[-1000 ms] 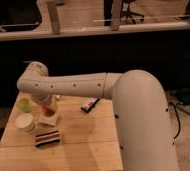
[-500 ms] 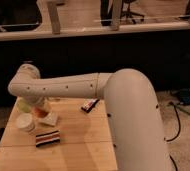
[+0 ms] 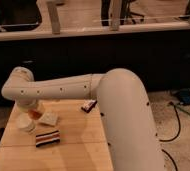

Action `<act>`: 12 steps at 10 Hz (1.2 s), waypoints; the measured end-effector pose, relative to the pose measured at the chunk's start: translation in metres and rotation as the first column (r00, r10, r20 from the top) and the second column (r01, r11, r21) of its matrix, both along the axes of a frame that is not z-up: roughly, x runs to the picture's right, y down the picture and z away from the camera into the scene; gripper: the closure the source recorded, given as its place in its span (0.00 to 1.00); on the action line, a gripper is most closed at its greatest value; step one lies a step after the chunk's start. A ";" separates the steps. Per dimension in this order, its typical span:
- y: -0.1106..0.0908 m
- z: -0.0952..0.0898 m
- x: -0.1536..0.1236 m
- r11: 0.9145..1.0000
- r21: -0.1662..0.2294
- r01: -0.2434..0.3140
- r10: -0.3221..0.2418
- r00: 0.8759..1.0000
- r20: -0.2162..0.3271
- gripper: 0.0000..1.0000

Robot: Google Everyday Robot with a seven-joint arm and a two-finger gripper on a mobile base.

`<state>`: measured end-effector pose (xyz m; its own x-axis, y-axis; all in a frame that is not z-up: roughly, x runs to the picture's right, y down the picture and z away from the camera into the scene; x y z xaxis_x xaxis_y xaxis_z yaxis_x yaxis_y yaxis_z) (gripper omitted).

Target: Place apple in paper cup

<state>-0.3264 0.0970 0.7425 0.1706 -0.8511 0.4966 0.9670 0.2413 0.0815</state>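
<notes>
Striped block [image 3: 48, 137]: flat on the wooden worktop [image 3: 78, 147], nearer the viewer than the fingers [image 3: 30, 107].
Paper cup [image 3: 24, 124]: white, upright, just below the fingers and slightly to their picture-left.
Fingers: under the arm's wrist at the worktop's left end, opening at the apple.
Apple [image 3: 36, 114]: red-orange, at the fingertips, beside the cup's rim, not inside it.
Pale flat piece [image 3: 49, 119]: on the worktop just picture-right of the fingers.
Dark packet [image 3: 88, 105]: well to the fingers' picture-right, farther back.
Arm [image 3: 63, 90]: white, reaching across above the worktop.
</notes>
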 end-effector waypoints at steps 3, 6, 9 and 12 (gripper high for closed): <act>0.005 -0.002 -0.009 1.000 0.009 0.013 -0.014 1.000 0.027 0.77; 0.008 -0.005 -0.029 0.999 0.019 0.034 -0.036 0.997 0.064 0.68; 0.010 -0.006 -0.043 0.998 0.030 0.052 -0.055 0.994 0.098 0.64; 0.012 -0.007 -0.052 0.997 0.038 0.065 -0.070 0.989 0.128 0.64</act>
<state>-0.3789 0.1086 0.7355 0.0488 -0.8752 0.4813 0.9619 0.1710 0.2135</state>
